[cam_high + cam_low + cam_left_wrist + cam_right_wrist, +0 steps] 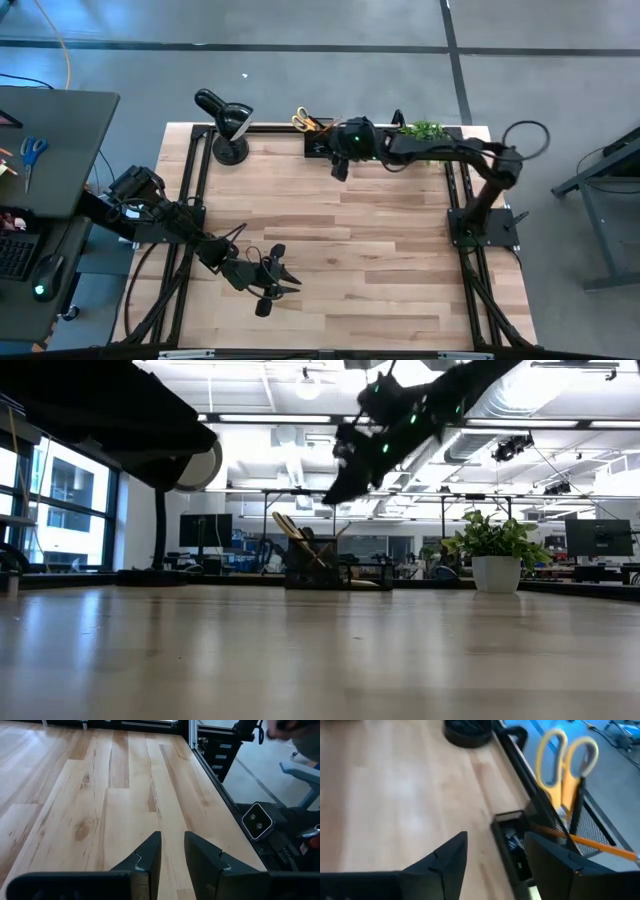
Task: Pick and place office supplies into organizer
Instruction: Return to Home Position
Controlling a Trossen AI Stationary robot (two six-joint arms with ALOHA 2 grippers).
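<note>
Right hand (496, 837) hovers by organizer (507, 816) with scissors (563, 795); left hand (272, 275) well apart.

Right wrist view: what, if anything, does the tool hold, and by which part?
Nothing. The right tool is open and empty, near the organizer.

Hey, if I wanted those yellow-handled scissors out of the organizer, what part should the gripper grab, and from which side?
Probably take the yellow-handled scissors by the handle loops, from above. They stand handles-up in the organizer, blades hidden inside, so only the loops clear its rim. An orange pencil leans beside them. The right gripper hovers open nearby; the left gripper waits across the table.
</note>
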